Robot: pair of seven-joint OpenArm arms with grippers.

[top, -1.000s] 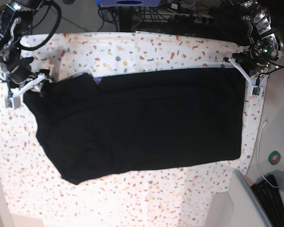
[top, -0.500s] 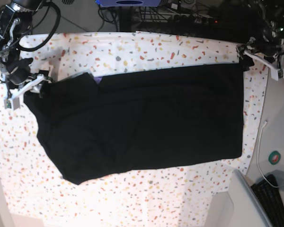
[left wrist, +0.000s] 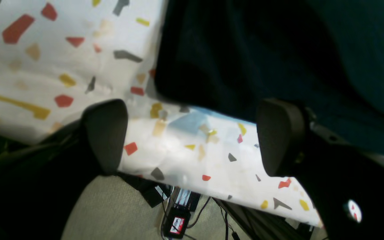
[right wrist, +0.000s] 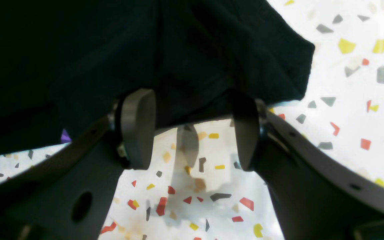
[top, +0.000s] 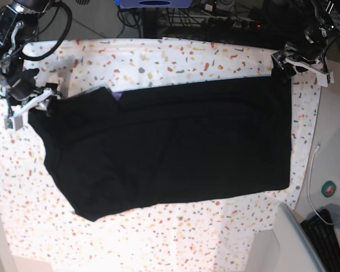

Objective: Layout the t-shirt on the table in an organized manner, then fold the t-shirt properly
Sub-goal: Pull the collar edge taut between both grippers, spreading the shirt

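Note:
The black t-shirt (top: 170, 147) lies spread wide across the speckled table (top: 158, 62), its lower left side still rumpled. My left gripper (top: 294, 65) hovers at the far right corner, open and empty. In the left wrist view the left gripper (left wrist: 192, 136) spans bare table cloth, with the t-shirt (left wrist: 278, 50) just beyond its fingers (left wrist: 280, 136). My right gripper (top: 34, 105) is at the shirt's left end. In the right wrist view the right gripper (right wrist: 192, 130) is open, and the t-shirt (right wrist: 112, 50) edge drapes across its tips.
A plain grey surface (top: 292, 243), a black keyboard (top: 326, 241), a white cable (top: 310, 170) and a small round roll (top: 329, 188) sit past the table's right edge. Cables and gear (left wrist: 177, 220) hang beyond the far table edge.
My left gripper opened, let go of the shirt's far right corner and moved up toward the table's far edge. The shirt and the right arm stayed put.

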